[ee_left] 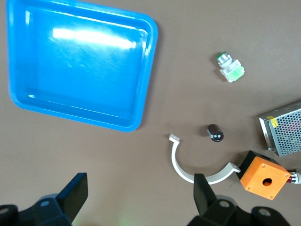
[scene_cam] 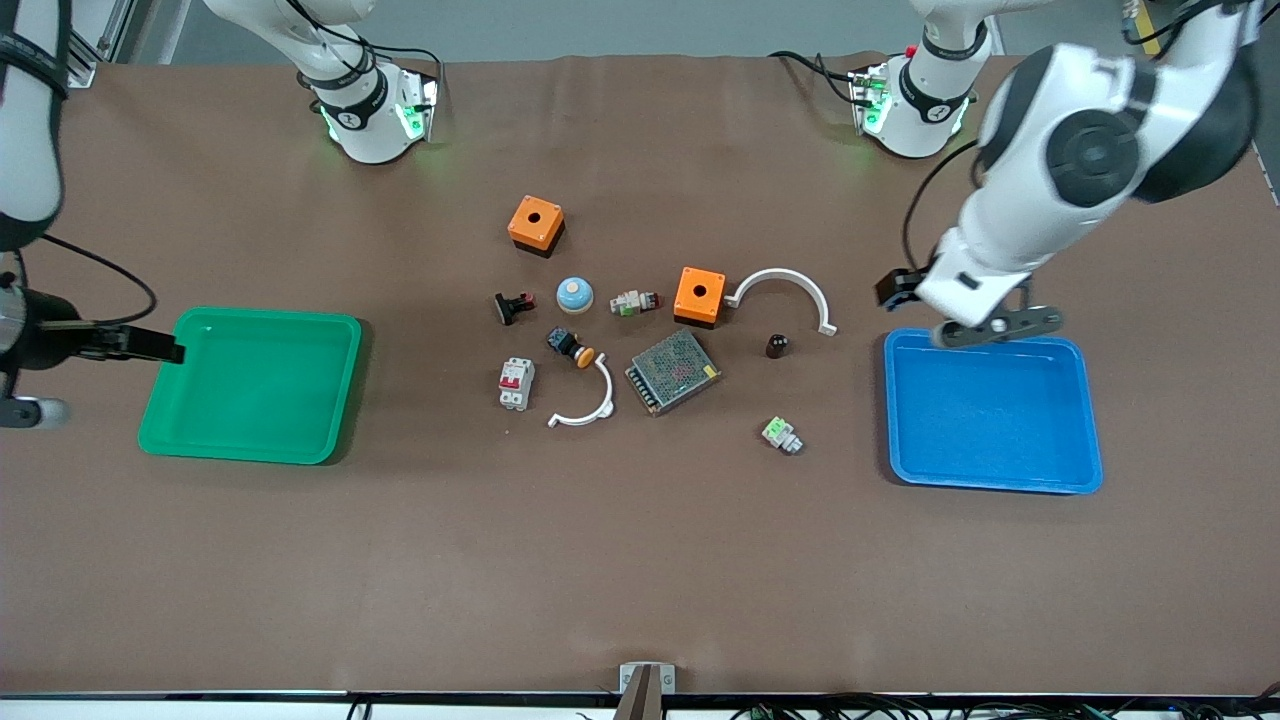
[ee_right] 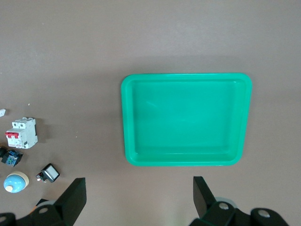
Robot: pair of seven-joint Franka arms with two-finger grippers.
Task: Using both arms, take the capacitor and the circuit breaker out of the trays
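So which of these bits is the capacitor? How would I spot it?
Start at the blue tray at the left arm's end of the table and look toward the cluster of parts beside it. Just under the big white arc, nearer the front camera, stands the capacitor: a tiny black stubby cylinder, far smaller than the orange box nearby.

front: high, faces robots | wrists: look down | shared: blue tray [scene_cam: 1085, 420] [ee_left: 141, 70], green tray [scene_cam: 345, 380] [ee_right: 186, 81]

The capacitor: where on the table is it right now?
The capacitor stands on the table in the front view, between the mesh-covered box and the blue tray, just below the white arc.
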